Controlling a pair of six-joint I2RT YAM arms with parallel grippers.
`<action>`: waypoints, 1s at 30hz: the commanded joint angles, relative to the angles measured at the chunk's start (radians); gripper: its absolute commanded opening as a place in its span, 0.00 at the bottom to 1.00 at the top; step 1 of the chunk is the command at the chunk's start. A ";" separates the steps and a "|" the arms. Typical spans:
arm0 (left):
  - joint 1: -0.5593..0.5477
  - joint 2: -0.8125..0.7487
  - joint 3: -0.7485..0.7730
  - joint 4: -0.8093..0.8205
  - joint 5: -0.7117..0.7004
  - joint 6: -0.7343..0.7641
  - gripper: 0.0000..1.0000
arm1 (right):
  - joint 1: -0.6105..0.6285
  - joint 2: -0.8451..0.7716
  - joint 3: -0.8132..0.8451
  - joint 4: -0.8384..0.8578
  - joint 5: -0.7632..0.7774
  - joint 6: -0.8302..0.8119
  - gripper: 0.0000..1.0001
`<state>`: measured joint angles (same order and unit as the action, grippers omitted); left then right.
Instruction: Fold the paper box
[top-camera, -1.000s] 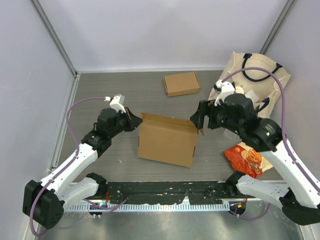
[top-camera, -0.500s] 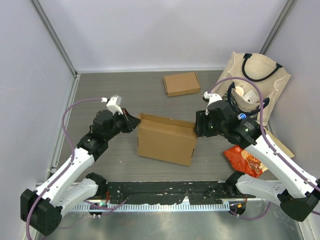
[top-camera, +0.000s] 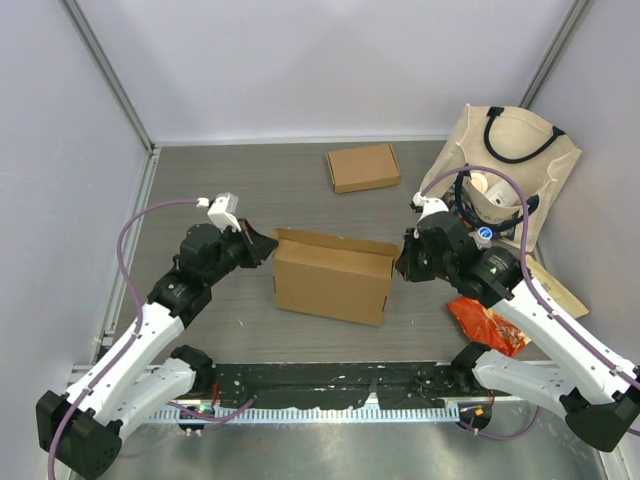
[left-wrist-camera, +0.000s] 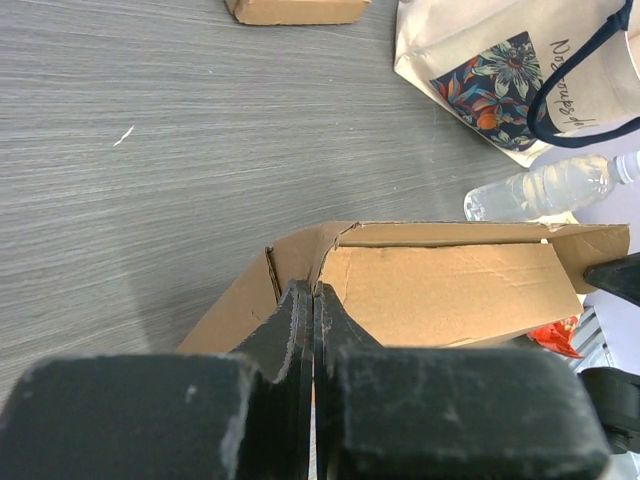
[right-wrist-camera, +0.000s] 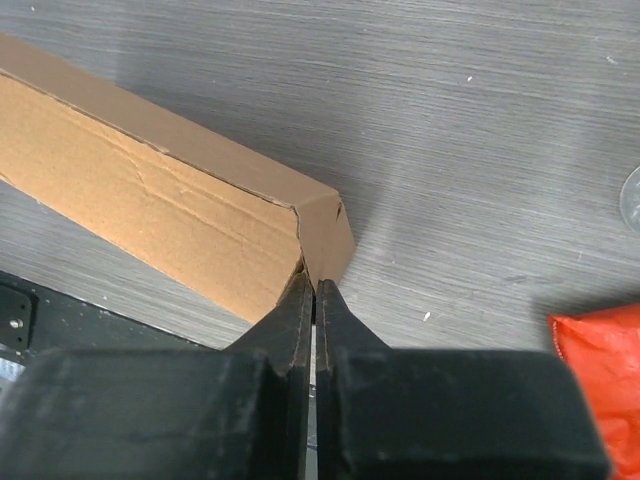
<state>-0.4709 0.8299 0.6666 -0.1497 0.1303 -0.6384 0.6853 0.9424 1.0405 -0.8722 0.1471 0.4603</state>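
Note:
The paper box (top-camera: 335, 280) is a brown cardboard carton standing open-topped in the middle of the table between both arms. My left gripper (top-camera: 268, 243) is shut on the box's left end flap; in the left wrist view its fingertips (left-wrist-camera: 313, 292) pinch the cardboard edge, with the box's inner wall (left-wrist-camera: 440, 295) beyond. My right gripper (top-camera: 400, 262) is shut on the right end flap; in the right wrist view the tips (right-wrist-camera: 313, 285) clamp the corner flap of the box (right-wrist-camera: 170, 200).
A smaller closed cardboard box (top-camera: 362, 167) lies at the back. A cream tote bag (top-camera: 510, 165) sits at the back right, with a water bottle (left-wrist-camera: 545, 187) beside it. A red packet (top-camera: 490, 320) lies near the right arm.
My right gripper moved in to the box's right end and closed from wide open onto the flap. The left gripper stayed shut on the left flap, shifting slightly.

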 joint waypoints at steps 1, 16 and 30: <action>0.000 -0.040 0.007 0.013 -0.003 -0.007 0.00 | 0.002 0.004 0.003 0.102 -0.003 0.098 0.01; -0.005 -0.115 -0.088 0.025 -0.040 -0.049 0.00 | 0.003 -0.027 -0.072 0.223 -0.017 0.400 0.01; -0.020 -0.110 -0.101 0.025 -0.046 -0.060 0.00 | 0.026 0.010 -0.014 0.085 0.063 0.072 0.01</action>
<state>-0.4778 0.7166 0.5831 -0.1112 0.0677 -0.6823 0.6998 0.9398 0.9787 -0.7040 0.1860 0.6327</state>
